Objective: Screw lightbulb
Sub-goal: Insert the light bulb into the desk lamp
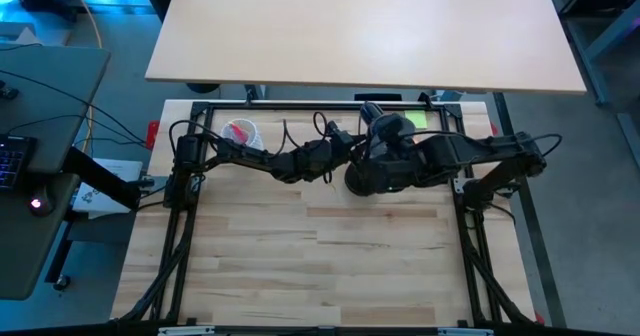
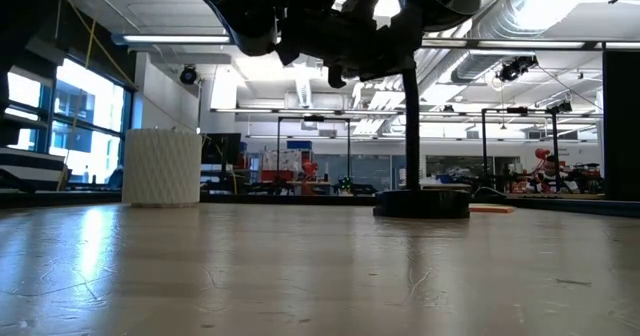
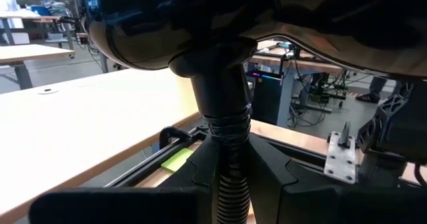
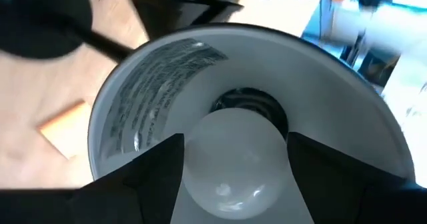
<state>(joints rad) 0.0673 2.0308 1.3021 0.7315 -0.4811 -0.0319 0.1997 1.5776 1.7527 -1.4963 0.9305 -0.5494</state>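
Two dark fingers of the right hand are clamping the smooth, frosted white lightbulb, which is sitting inside the glossy white bowl of the black desk lamp's shade, at its socket. The left hand, fingers closed, is gripping the lamp's ribbed neck above the pale wooden desk.

A pale wooden plank counter filled the space inside a black metal frame. Toward its far edge stood a white ribbed cup holding pink items, over on the left side. The round black base of a desk lamp rested farther right. A small orange block lay flat on the wood near the lamp.
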